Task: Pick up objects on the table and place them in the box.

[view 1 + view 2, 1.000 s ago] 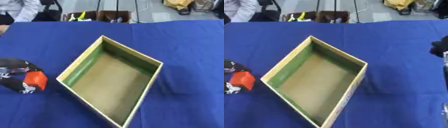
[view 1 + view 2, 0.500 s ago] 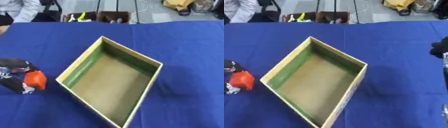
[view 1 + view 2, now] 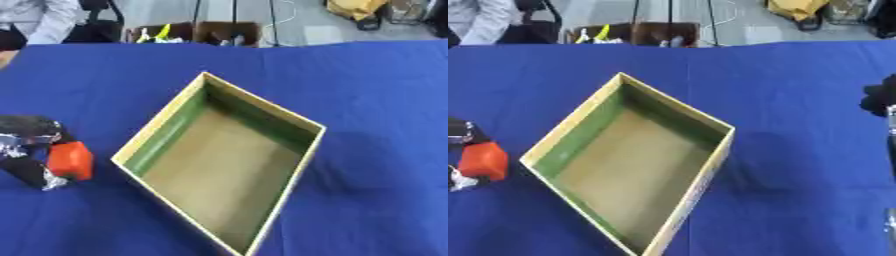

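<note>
An open rectangular cardboard box (image 3: 223, 160) with green inner walls and a tan floor sat askew on the blue-clothed table (image 3: 376, 100), nothing visible inside it. At the left, the robot's black and silver left hand (image 3: 31, 150) had its fingers curled round a small orange block (image 3: 70, 160), just beside the box's left corner. The right hand (image 3: 881, 97) showed only as a dark shape at the right edge; its fingers could not be told.
</note>
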